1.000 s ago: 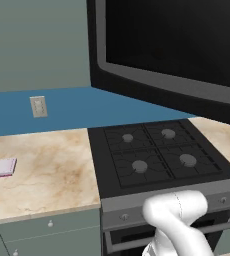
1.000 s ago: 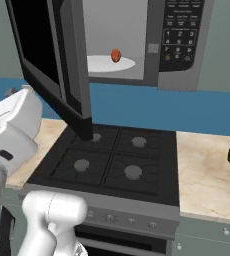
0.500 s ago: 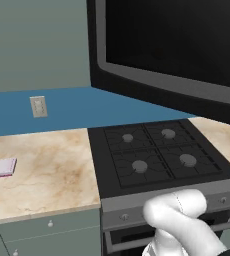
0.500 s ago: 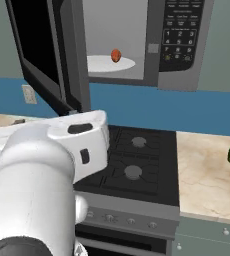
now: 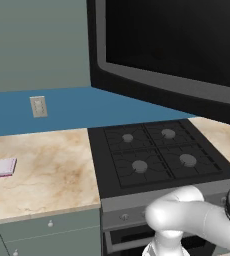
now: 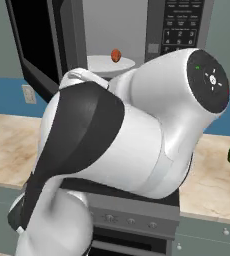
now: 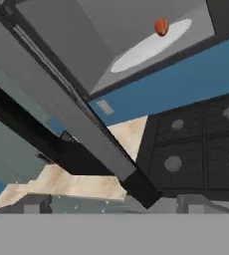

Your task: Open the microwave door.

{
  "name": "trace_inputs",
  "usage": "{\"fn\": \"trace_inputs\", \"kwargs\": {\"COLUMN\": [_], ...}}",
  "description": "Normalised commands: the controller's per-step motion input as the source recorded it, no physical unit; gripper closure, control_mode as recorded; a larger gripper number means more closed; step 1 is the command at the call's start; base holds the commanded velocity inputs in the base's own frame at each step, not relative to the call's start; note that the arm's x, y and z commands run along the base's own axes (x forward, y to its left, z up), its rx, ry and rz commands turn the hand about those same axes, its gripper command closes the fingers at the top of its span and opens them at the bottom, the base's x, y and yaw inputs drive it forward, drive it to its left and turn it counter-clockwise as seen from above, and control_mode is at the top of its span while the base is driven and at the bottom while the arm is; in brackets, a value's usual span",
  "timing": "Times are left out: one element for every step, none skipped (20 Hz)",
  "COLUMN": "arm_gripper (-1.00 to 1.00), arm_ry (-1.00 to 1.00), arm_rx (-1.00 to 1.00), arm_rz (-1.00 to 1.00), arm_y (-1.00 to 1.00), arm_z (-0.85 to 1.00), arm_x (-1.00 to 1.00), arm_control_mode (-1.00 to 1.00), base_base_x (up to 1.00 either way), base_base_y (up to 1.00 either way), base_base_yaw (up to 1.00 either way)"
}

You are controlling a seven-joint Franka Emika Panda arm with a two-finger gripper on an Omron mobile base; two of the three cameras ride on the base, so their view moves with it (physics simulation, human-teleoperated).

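Above the black four-burner stove (image 5: 157, 155): glossy black microwave door (image 5: 172, 50), swung open; jaw state indeterminable; arm swing risks knocking it.

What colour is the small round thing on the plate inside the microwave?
Orange-red. The small round thing on the white plate shows best in the hand view.

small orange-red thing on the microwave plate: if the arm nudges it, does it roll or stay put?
Probably rolls: the orange-red item looks rounded, egg-like, sitting on a small contact patch. The white plate under it looks flat and smooth, with no visible rim to stop it. It seems light for its size, so even a slight push may send it off the plate inside the microwave. What it's made of can't be told.
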Motion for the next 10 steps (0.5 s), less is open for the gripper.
{"fn": "trace_inputs", "kwargs": {"arm_gripper": [-1.0, -1.0, -1.0, -1.0, -1.0, -1.0, -1.0, -1.0, -1.0, -1.0], "arm_ry": [0.59, 0.4, 0.25, 0.1, 0.02, 0.01, 0.04, 0.05, 0.0, 0.01], "arm_rx": [0.61, 0.56, 0.53, 0.53, 0.56, 0.61, 0.64, 0.62, 0.48, 0.37], "arm_rz": [0.0, 0.0, 0.0, -0.03, -0.05, -0.06, -0.05, -0.03, 0.0, 0.0], "arm_y": [0.0, 0.14, 0.26, 0.3, 0.24, 0.16, 0.06, 0.0, 0.0, 0.0], "arm_z": [-0.31, -0.56, -0.82, -1.0, -1.0, -0.93, -0.59, -0.29, 0.0, 0.0], "arm_x": [0.45, 0.36, 0.31, 0.24, 0.36, 0.46, 0.67, 0.84, 0.78, 0.83], "arm_control_mode": [-1.0, -1.0, -1.0, -1.0, -1.0, -1.0, -1.0, -1.0, -1.0, -1.0], "base_base_x": [0.0, 0.0, 0.0, 0.0, 0.0, 0.0, 0.0, 0.0, 0.0, 0.0], "base_base_y": [0.0, 0.0, 0.0, 0.0, 0.0, 0.0, 0.0, 0.0, 0.0, 0.0], "base_base_yaw": [0.0, 0.0, 0.0, 0.0, 0.0, 0.0, 0.0, 0.0, 0.0, 0.0]}}
